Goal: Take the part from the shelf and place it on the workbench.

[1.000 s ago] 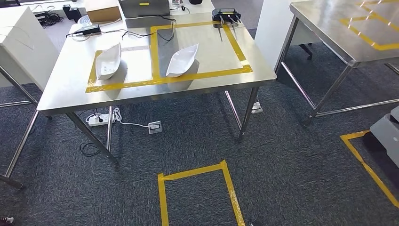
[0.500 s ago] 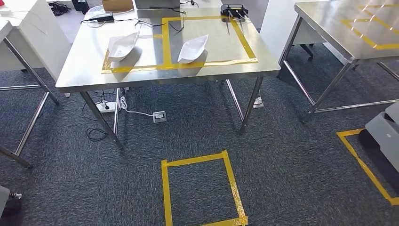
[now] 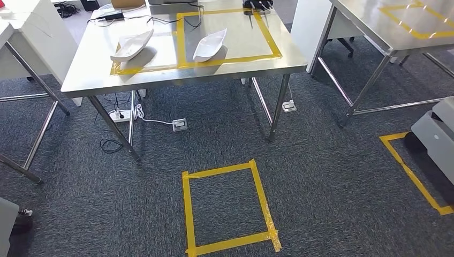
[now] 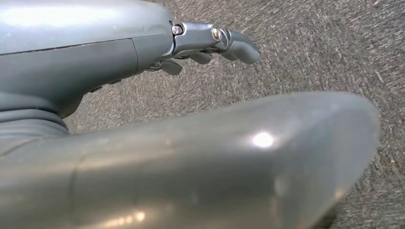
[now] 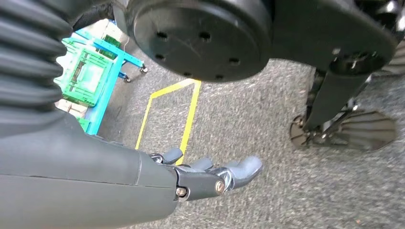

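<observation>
Resting on the steel workbench (image 3: 85,75) inside yellow tape outlines, two white boat-shaped parts (image 3: 131,45) (image 3: 209,44); left hand (image 4: 210,45) and right hand (image 5: 205,174) hang over carpet, fingers loosely extended, holding nothing.

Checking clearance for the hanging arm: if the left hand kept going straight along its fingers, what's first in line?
Judging by the left wrist view, only grey carpet lies beyond the left hand; nothing else shows in that line, though depth is unclear.
</observation>
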`<state>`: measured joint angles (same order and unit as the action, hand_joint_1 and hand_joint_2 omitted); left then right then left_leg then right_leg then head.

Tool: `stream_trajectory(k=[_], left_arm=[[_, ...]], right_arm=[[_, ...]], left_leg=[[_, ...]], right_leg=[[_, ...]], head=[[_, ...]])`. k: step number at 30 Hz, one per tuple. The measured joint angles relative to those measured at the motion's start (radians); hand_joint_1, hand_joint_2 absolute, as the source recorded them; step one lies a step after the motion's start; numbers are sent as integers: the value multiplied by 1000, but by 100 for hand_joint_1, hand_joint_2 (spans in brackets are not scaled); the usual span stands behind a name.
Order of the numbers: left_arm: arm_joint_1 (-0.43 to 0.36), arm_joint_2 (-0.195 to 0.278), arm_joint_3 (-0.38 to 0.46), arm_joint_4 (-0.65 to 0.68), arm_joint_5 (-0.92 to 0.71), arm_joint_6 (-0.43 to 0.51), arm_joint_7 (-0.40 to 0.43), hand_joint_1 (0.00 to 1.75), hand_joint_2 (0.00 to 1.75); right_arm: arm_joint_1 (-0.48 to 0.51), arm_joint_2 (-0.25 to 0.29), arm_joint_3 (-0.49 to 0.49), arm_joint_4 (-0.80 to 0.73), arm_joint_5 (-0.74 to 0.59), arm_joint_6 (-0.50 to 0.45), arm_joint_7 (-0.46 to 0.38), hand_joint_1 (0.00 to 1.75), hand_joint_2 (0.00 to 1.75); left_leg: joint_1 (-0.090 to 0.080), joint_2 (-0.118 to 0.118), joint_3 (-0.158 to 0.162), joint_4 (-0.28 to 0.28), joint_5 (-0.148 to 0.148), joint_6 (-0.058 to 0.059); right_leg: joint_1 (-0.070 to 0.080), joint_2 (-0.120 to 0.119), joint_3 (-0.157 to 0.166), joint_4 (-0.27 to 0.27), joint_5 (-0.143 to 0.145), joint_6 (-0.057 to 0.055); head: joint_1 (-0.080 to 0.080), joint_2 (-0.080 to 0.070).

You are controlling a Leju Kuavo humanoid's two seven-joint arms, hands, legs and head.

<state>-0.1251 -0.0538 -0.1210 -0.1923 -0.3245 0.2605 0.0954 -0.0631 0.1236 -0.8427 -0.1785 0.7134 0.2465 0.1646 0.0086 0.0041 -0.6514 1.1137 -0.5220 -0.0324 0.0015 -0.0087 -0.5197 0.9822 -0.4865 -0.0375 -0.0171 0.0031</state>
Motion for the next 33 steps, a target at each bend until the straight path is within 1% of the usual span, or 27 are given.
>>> stream_trajectory(k=[2,3,4,5,6,7,8,9,10,12,13,14,15,17,18,19,20,21,22,24,25,26,28,29,30,32,33], left_arm=[[0,1,0,0,1,0,1,0,0],[1,3,0,0,3,0,3,0,0],[2,5,0,1,5,0,7,0,0],[4,9,0,1,8,0,12,0,0],[6,13,0,2,11,0,17,0,0],[8,17,0,2,15,-1,21,0,0],[9,20,0,2,19,-2,25,0,0],[11,23,0,2,22,-4,26,0,0],[13,25,0,3,24,-6,25,0,0],[18,26,0,4,29,-9,20,0,0],[19,25,0,5,32,-10,16,0,0],[20,25,1,5,32,-12,11,0,0],[20,24,1,6,31,-15,7,0,0],[19,24,1,5,23,-20,1,0,0],[19,23,1,5,20,-22,-1,0,0],[18,23,1,5,17,-24,-3,0,0],[17,22,1,5,15,-26,-5,0,0],[15,21,1,5,13,-28,-6,0,0],[12,20,1,5,10,-31,-6,0,0],[8,18,1,5,5,-44,-8,0,87],[5,17,1,4,1,-51,-8,0,131],[3,17,1,4,-7,-55,-5,0,175],[2,17,-2,5,-26,-48,18,0,175],[3,17,-3,5,-28,-42,33,0,175],[4,17,-4,6,-24,-38,47,0,175],[6,19,-4,7,-13,-39,60,0,175],[7,21,-4,7,-12,-40,62,0,175]], right_arm=[[0,0,0,0,-2,0,1,0,175],[0,0,0,0,-5,0,3,0,175],[0,0,0,0,-8,0,8,0,175],[0,1,0,0,-11,0,16,0,175],[0,1,0,0,-13,0,25,0,175],[0,1,-1,0,-13,0,32,0,175],[0,1,-1,0,-13,0,35,0,175],[0,1,-1,-1,-14,0,33,0,175],[-1,1,-2,-1,-14,0,27,0,175],[-1,1,-2,-1,-8,0,11,0,175],[-1,1,-2,-1,-5,0,3,0,175],[-1,1,-2,-1,-3,0,-2,0,175],[-2,1,-2,-1,-3,0,-4,0,175],[-6,0,-3,-1,-2,0,1,0,175],[-7,0,-3,-1,0,1,3,0,175],[-8,0,-3,-1,3,1,4,0,175],[-8,0,-3,-1,4,1,4,0,175],[-8,0,-3,-1,5,1,4,0,175],[-8,0,-3,-1,5,1,6,0,175],[-8,0,-3,-1,5,1,14,0,175],[-9,0,-3,-1,5,1,17,0,175],[-9,0,-3,-1,4,2,20,0,175],[-9,0,-3,-1,1,1,25,0,175],[-8,0,-3,-1,2,1,29,0,175],[-8,0,-3,-1,3,0,33,0,175],[-7,-1,-3,-2,5,-1,36,0,175],[-6,-1,-3,-2,5,-1,35,0,175]], left_leg=[[2,-1,-29,127,-85,-7],[2,-1,-33,173,-97,-9],[2,-1,-25,193,-87,-10],[3,-1,1,177,-60,-11],[3,-1,43,128,-30,-10],[3,-1,93,58,-18,-10],[1,-2,139,-12,-20,-6],[0,-4,168,-63,-29,-1],[-3,-6,180,-91,-40,5],[-5,-6,169,-98,-29,24],[-4,-4,162,-99,-19,34],[-2,-2,151,-100,-7,44],[0,0,139,-101,6,51],[-2,2,108,-98,31,57],[-3,3,90,-96,43,57],[-5,4,73,-93,55,57],[-5,5,56,-89,65,56],[-6,5,41,-86,75,55],[-6,4,28,-83,85,53],[-7,4,12,-82,103,45],[-7,4,9,-84,111,39],[-6,5,9,-88,120,32],[-4,4,4,-90,127,20],[-3,2,-2,-78,109,14],[-2,1,-12,-46,73,8],[0,-1,-44,69,-20,-3],[1,-1,-56,130,-46,-8]], right_leg=[[1,-1,-28,5,18,-4],[1,-2,-42,10,27,-3],[1,-2,-58,15,35,-2],[0,-3,-75,22,42,0],[-1,-3,-90,29,50,3],[-1,-2,-104,36,56,7],[0,-2,-115,42,63,13],[0,-2,-120,46,71,17],[1,-2,-123,45,79,22],[0,-1,-127,42,95,32],[-1,1,-133,47,85,38],[-2,3,-143,69,56,45],[-3,5,-155,108,11,51],[-3,6,-180,233,-89,58],[-3,7,-183,289,-111,59],[-2,7,-174,321,-108,58],[-2,7,-150,318,-86,55],[-1,8,-111,281,-56,50],[1,8,-57,213,-42,43],[8,9,39,67,-56,28],[12,9,63,21,-72,22],[15,8,68,2,-76,18],[12,7,58,-7,-57,6],[9,5,53,-11,-44,-1],[6,4,45,-15,-33,-7],[5,3,24,-12,-15,-12],[5,1,11,-9,-8,-11]], head=[[-1,0],[-1,0],[-1,0],[-1,0],[-1,0],[-1,0],[-1,0],[0,0],[0,0],[0,0],[0,0],[1,0],[2,0],[4,0],[4,0],[4,0],[4,0],[4,0],[4,0],[4,0],[4,0],[4,0],[6,0],[5,0],[5,0],[4,0],[4,0]])
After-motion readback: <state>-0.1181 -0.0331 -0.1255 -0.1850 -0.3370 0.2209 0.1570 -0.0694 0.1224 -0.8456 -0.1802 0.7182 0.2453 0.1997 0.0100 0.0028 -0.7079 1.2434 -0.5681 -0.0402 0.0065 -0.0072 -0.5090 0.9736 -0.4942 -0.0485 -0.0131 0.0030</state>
